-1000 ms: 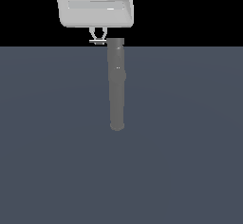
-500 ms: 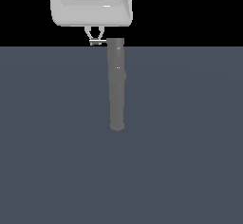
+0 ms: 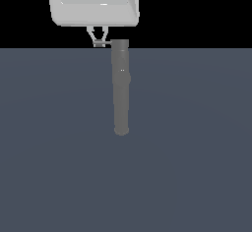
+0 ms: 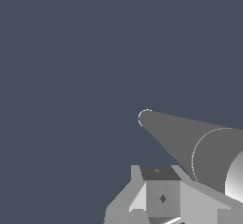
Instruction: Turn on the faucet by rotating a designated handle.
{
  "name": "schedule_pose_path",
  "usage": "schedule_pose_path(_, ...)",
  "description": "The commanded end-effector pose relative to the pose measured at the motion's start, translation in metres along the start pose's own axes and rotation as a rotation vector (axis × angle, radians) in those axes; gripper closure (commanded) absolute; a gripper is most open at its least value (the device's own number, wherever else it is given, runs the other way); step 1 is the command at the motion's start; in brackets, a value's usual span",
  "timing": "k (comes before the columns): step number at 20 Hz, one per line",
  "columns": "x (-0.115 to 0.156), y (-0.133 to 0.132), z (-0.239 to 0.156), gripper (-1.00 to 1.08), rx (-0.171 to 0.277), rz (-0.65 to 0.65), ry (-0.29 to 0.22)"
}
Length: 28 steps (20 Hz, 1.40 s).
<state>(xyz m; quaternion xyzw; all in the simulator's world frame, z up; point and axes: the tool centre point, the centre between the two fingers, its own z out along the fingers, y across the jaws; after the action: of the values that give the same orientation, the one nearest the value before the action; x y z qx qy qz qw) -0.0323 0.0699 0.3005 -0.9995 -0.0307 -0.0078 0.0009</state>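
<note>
faucet [image 3: 121, 86] is a long dark grey matte cylinder standing upright on the flat grey-blue surface [image 3: 49, 152] in the exterior view, rounded end at the bottom, slightly wider cap at the top.

going left to right in the exterior view: the light grey boxy gripper [image 3: 100, 44] body hangs above the far edge, mostly on the exterior view's left of the faucet. its two thin fingers [image 3: 93, 35] angle down and converge to a point just beside the cap, on the cap's left. tips look drawn together with only a sliver between them; can't tell from this view if anything sits between them. handle itself can't be made out here, too small or hidden at the tips. right of the cap there's only black background above and bare surface below.

wrist view: faucet [image 4: 185, 137] shows as a tapering dark cylinder with the wider cap close to the camera and the rounded end far down at the surface [image 4: 71, 76]. gripper [image 4: 161, 197] blocks sit right against the cap side. contact with the handle not resolvable.
</note>
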Motion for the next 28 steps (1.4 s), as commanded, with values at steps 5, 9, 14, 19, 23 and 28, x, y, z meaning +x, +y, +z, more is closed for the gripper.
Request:
schedule_pose_path(5,-0.027,0.010,0.000,1.08,-0.001,0.003,-0.013)
schedule_pose_path(9,-0.040,0.014,-0.001,1.08,-0.001,0.002,-0.015)
schedule_pose_path(14,-0.038,0.023,0.000,1.08,-0.001,-0.001,-0.007)
schedule_pose_path(19,-0.050,0.048,0.000,1.08,-0.001,0.001,-0.013)
schedule_pose_path(23,-0.057,0.063,-0.001,1.08,-0.001,0.002,-0.016)
schedule_pose_path(28,-0.042,0.064,0.000,1.08,-0.001,-0.022,-0.011)
